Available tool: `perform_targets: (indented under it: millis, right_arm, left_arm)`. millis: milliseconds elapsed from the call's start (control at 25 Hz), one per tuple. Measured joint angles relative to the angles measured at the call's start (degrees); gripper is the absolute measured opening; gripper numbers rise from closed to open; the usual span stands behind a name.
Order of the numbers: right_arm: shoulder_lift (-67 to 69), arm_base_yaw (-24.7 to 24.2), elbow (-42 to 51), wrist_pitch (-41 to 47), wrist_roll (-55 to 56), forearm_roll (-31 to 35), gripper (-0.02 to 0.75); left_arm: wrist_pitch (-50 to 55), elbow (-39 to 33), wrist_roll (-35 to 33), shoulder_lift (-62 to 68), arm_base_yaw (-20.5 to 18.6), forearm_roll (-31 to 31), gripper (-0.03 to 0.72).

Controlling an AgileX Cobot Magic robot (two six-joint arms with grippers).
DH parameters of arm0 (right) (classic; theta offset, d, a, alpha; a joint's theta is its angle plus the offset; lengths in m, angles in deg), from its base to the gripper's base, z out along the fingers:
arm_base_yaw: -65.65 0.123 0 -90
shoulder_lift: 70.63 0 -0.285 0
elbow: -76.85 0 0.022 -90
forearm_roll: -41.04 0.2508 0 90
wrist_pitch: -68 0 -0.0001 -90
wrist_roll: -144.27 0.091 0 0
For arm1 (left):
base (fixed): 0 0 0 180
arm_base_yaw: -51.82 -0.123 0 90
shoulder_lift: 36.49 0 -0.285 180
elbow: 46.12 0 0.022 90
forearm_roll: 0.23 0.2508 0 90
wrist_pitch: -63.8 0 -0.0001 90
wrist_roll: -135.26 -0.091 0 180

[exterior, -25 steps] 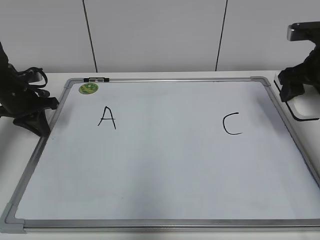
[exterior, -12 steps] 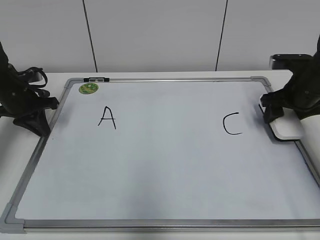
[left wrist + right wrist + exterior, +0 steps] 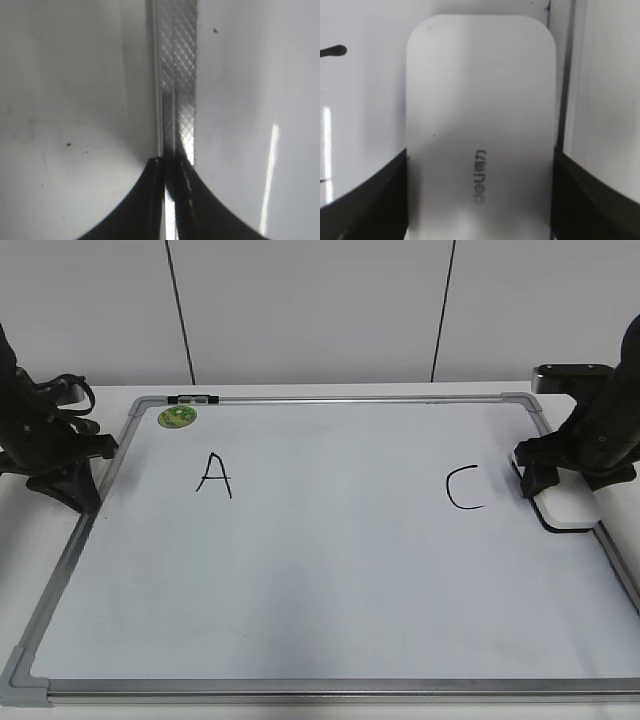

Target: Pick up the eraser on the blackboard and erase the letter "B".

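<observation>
Gripping eraser (image 3: 480,135), right claw (image 3: 560,483), blackboard (image 3: 330,570)

The right gripper (image 3: 556,488) is lowered, fingers clamped either side; the left gripper (image 3: 169,162) is pinched closed.

One blackboard (image 3: 330,580) lies in view, carrying two black handwritten letters (image 3: 214,475) and one round green sticker (image 3: 177,417) near its far left corner. One eraser (image 3: 568,508) sits at its right edge. Two grippers (image 3: 62,475) flank the board, one per side.
</observation>
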Motion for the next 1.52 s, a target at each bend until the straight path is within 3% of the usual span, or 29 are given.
perform_targets:
  millis: [200,480,600,800,920,1120,1520]
  right_arm:
    - [0.0,0.0,0.0,-1.5,1.0,0.1,0.620]
    - [-2.3,0.0,0.0,-1.2,1.4,0.1,0.630]
    - [-6.4,0.0,0.0,-1.0,1.4,0.0,0.630]
    - [-12.4,0.0,0.0,1.3,1.4,-1.5,0.629]
    - [-16.4,0.0,0.0,5.3,1.5,-1.9,0.629]
    - [-23.7,0.0,0.0,13.4,1.5,-1.9,0.622]
    - [-38.4,0.0,0.0,28.4,1.5,-2.0,0.594]
  left_arm:
    - [0.0,0.0,0.0,0.0,0.0,0.0,0.039]
    - [0.1,0.0,-0.1,0.0,0.0,0.0,0.062]
    - [0.3,0.0,-0.3,-0.2,-0.1,0.2,0.148]
    - [3.0,2.0,-0.3,-3.4,-1.1,0.3,0.397]
    - [7.0,5.0,-0.3,-7.1,-1.4,0.4,0.453]
    - [15.8,7.0,-0.3,-14.4,-1.4,0.4,0.468]
    - [18.1,7.0,1.6,-34.7,-0.1,0.6,0.412]
